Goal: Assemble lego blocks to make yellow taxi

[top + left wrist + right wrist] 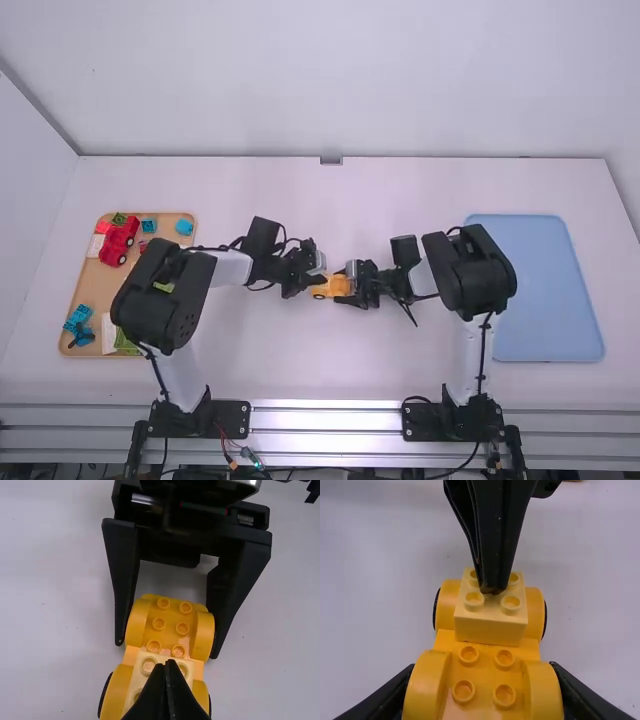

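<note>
one clasps the car, one hovers over or rests on its block.

i can see the right gripper [166, 649] grasping the yellow car base [484, 677] by its fenders [423, 687], mid-table. the left gripper [492, 589] has its fingers together with nothing between them, tips at the studs of the pale block [490, 627]; whether they press, i can't tell. that block sits on the base, looking square, between the other fenders. so the taxi seems partway built: base and one block together, bare studs next to it, maybe more pieces to add. farther out, a wooden tray [92, 290] holds a red toy car [118, 240] and blue blocks [184, 227]; opposite lies a blue tray [545, 300].
</note>
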`<move>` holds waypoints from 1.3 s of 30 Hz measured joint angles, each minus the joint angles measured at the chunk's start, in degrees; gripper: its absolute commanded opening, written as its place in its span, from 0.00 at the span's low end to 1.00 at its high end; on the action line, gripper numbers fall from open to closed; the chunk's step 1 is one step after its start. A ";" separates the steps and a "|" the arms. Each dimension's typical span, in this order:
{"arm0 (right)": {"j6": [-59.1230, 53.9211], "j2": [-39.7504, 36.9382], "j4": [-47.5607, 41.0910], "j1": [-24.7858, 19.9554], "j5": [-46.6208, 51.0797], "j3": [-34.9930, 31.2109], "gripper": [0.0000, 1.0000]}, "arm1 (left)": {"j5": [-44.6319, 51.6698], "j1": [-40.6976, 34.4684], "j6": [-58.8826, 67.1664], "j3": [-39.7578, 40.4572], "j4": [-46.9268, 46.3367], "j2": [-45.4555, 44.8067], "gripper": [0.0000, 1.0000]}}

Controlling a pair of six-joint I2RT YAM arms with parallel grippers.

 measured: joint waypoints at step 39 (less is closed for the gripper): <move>3.13 -15.19 -23.61 -0.04 19.71 -0.13 0.99 | -11.21 18.14 -27.82 7.89 -18.18 -21.05 0.99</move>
